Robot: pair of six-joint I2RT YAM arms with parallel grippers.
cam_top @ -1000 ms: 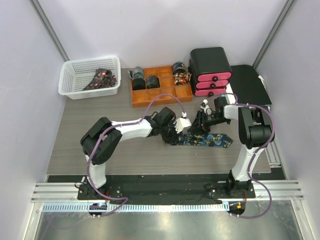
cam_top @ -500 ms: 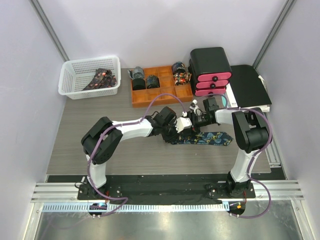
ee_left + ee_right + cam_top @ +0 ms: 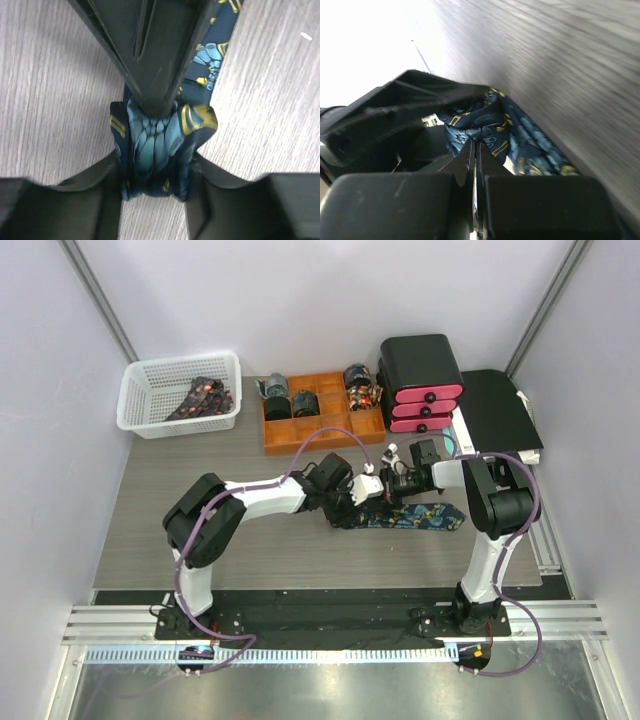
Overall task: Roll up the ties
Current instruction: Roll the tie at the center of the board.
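A navy tie (image 3: 425,516) with a teal and gold pattern lies flat on the wood table, its pointed end to the right. Its left end is bunched into a small fold (image 3: 155,145). My left gripper (image 3: 357,493) is partly open around that fold, one finger on each side (image 3: 154,167). My right gripper (image 3: 386,484) reaches in from the right with its fingers pressed together. Their tip (image 3: 474,144) pinches the fold's top, seen as a dark wedge (image 3: 155,65) in the left wrist view. The tie's flat length (image 3: 535,150) runs beside the right fingers.
An orange divided tray (image 3: 322,432) holds rolled ties (image 3: 275,390) at the back. A white basket (image 3: 140,420) at the back left holds loose ties (image 3: 205,395). A black and pink drawer unit (image 3: 420,375) and a black slab (image 3: 500,405) stand at the back right.
My right gripper has moved left along the tie until it meets my left gripper. The tie's left end has gathered into a fold between them.
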